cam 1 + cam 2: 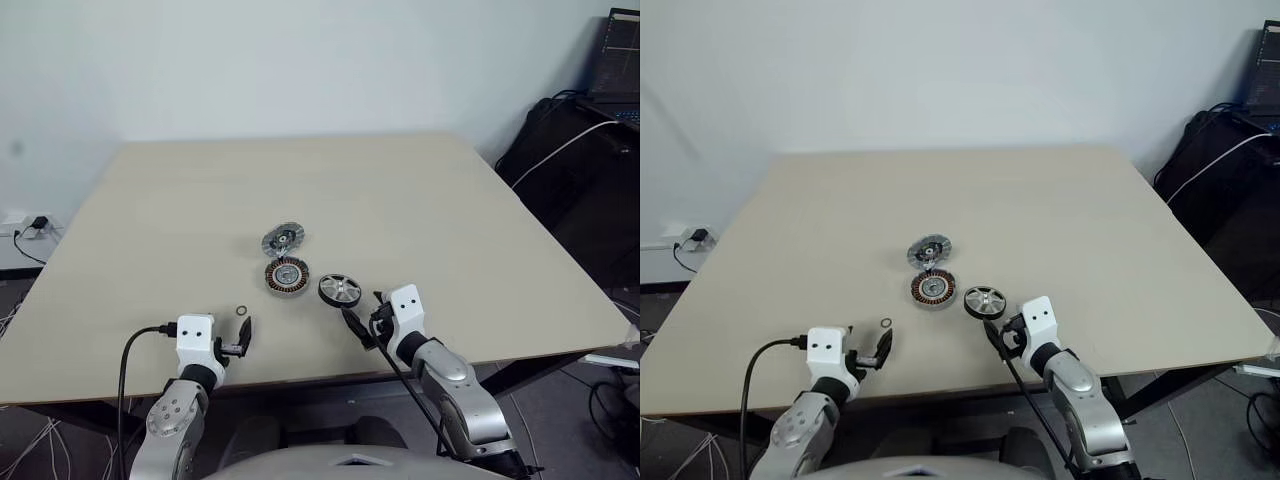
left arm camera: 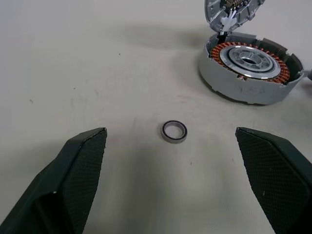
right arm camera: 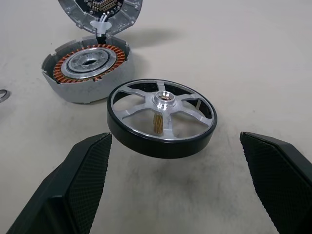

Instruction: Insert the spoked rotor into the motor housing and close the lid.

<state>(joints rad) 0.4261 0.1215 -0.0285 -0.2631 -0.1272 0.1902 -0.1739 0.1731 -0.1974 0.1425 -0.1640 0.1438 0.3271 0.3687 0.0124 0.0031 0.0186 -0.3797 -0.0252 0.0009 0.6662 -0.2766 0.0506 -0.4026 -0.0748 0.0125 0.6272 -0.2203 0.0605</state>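
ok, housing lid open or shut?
Open. The lid stands tilted up at the far edge of the motor housing, leaving the copper windings exposed. The spoked rotor is not in; it sits on the table beside it.

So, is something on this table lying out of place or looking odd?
One thing: a tiny loose ring lies alone on the table, apart from the motor housing, its open lid and the spoked rotor.

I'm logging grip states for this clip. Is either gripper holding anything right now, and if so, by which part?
Nothing is held. The left gripper stands open short of the tiny ring; the right gripper stands open short of the spoked rotor.
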